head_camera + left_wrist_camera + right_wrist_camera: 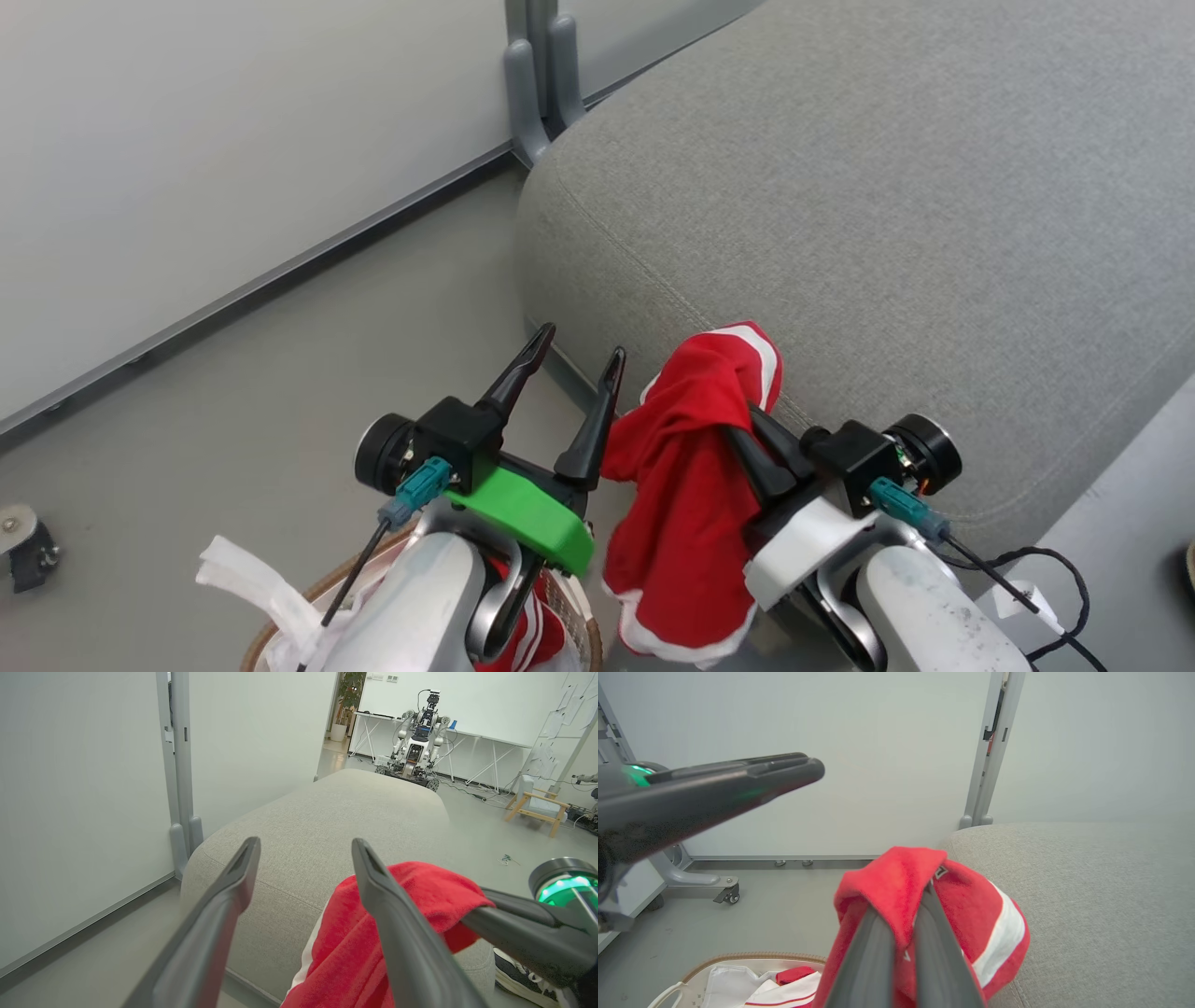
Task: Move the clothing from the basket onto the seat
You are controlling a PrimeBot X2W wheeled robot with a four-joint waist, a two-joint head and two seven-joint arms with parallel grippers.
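Low on the left is the basket, and above it the left gripper has its fingers spread wide with nothing between them. Beside it the clothing hangs straight down from the right gripper, whose fingers pinch its top. The seat lies just ahead and to the right, so the right arm is nearer, I think.

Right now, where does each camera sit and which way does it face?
Head: atop the robot, looking down at the seat; left gripper open, right gripper shut on the clothing.
Left wrist: along its own open fingers, across the seat.
Right wrist: along its shut fingers, toward the wall, basket below.
Shared: seat and clothing.
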